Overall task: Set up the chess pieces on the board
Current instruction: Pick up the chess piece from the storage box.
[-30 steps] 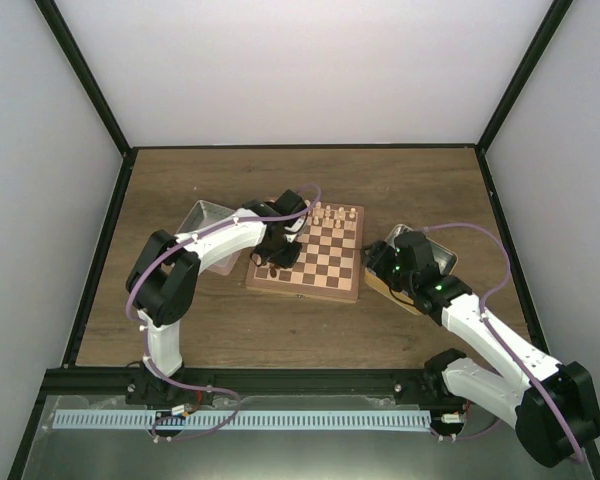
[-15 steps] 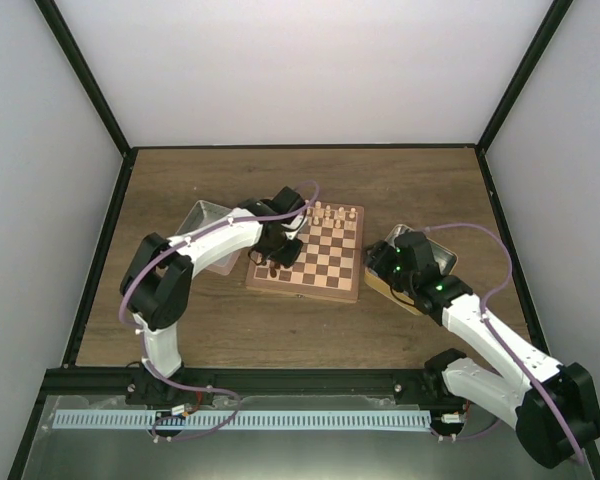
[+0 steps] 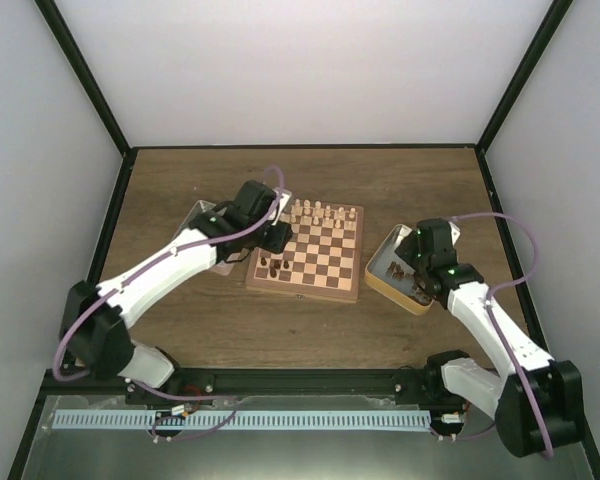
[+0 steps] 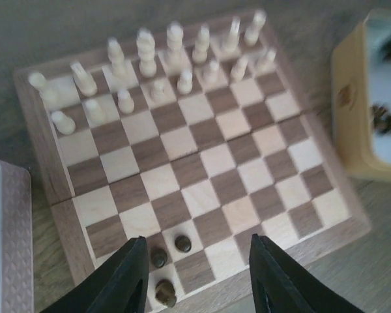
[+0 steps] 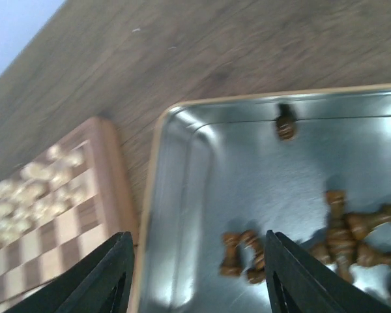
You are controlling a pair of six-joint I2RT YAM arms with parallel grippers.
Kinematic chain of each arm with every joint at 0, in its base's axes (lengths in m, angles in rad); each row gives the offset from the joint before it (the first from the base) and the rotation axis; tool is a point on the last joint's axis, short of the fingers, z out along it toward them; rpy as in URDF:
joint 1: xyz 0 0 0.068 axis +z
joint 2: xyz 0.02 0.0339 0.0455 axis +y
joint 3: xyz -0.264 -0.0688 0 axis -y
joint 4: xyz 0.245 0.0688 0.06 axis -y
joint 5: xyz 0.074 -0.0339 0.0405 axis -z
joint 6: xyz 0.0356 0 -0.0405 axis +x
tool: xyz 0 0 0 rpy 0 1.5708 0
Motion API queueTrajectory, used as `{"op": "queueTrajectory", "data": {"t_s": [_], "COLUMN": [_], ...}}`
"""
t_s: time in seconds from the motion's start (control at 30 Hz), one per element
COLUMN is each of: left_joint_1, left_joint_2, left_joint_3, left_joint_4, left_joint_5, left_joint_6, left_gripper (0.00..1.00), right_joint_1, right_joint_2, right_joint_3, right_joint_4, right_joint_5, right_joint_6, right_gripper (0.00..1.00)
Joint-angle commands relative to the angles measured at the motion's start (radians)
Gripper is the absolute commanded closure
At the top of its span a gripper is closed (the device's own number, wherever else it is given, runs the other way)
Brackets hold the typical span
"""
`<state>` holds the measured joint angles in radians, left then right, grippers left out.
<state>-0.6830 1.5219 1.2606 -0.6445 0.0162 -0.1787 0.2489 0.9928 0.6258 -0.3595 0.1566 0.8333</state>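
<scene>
4 dark chess pieces (image 4: 182, 243) stand at the board's (image 4: 212, 160) near-left corner; the other dark ones lie in the tin (image 5: 202, 182). Left end effector (image 4: 197, 241) and right end effector (image 5: 199, 236) are both wide and empty.

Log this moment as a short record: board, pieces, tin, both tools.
board: centre of table
cream pieces: two full rows along far edge
dark pieces on board: four, near-left corner
right tin: right of board
dark pieces in tin: many, lying loose
left tool: open, empty, above the board
right tool: open, empty, over the right tin
</scene>
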Motion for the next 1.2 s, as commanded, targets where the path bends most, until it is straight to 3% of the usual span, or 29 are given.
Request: {"op": "queueTrajectory", "data": {"t_s": [0.0, 0.13, 0.5, 0.8, 0.97, 1.17], "left_joint_1": [0.007, 0.008, 0.008, 0.008, 0.008, 0.009], "left_joint_2": [-0.137, -0.229, -0.344, -0.39, -0.397, -0.395], "left_joint_3": [-0.114, -0.178, -0.189, -0.211, -0.217, -0.219], "left_joint_4": [0.214, 0.28, 0.293, 0.315, 0.319, 0.322], "left_joint_5": [-0.01, 0.036, 0.03, 0.001, -0.007, -0.01], "left_joint_6": [-0.005, -0.003, 0.005, 0.005, 0.005, 0.005], "left_gripper": [0.52, 0.45, 0.42, 0.4, 0.4, 0.4], "right_joint_1": [-0.09, -0.135, -0.143, -0.151, -0.154, -0.154], "right_joint_2": [0.103, 0.252, 0.542, 0.634, 0.666, 0.656], "right_joint_3": [0.04, 0.093, 0.222, 0.248, 0.262, 0.254], "right_joint_4": [0.012, 0.047, 0.086, 0.104, 0.114, 0.115], "right_joint_5": [0.083, 0.135, 0.19, 0.253, 0.269, 0.275], "right_joint_6": [-0.109, -0.166, -0.213, -0.18, -0.187, -0.209], "right_gripper": [0.44, 0.44, 0.55, 0.58, 0.68, 0.86]}}
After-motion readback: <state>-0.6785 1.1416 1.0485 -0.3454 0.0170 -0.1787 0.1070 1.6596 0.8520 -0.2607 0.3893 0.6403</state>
